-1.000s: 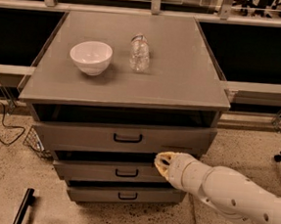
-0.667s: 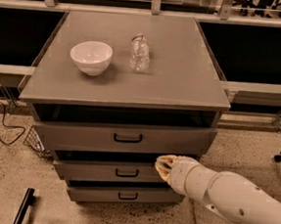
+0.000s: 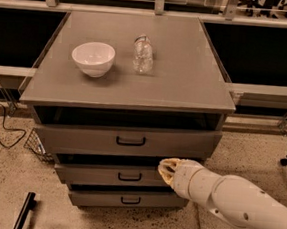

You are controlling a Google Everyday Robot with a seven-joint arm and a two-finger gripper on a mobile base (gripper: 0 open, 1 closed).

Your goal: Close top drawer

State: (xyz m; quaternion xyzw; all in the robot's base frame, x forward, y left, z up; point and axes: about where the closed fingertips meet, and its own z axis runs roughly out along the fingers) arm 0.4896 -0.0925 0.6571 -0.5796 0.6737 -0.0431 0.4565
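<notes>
The top drawer point(image 3: 81, 137) is the widest grey drawer of the cabinet, with a tall flat front and a black bar handle point(image 3: 130, 141). It stands pulled out a little, with a dark gap under the cabinet top. My gripper point(image 3: 167, 171) is at the end of a white arm coming in from the lower right. It sits just below the top drawer's front, right of centre, in front of the middle drawer point(image 3: 103, 174).
A white bowl point(image 3: 93, 58) and a clear plastic bottle point(image 3: 143, 53) stand on the cabinet top point(image 3: 186, 80). The bottom drawer point(image 3: 126, 199) is also slightly out. A wire basket point(image 3: 36, 145) and cables lie on the floor at left, a black bar point(image 3: 23, 211) at lower left.
The arm has drawn back slightly to the right and down; the gripper stays near the same spot below the top drawer. The drawers have not moved.
</notes>
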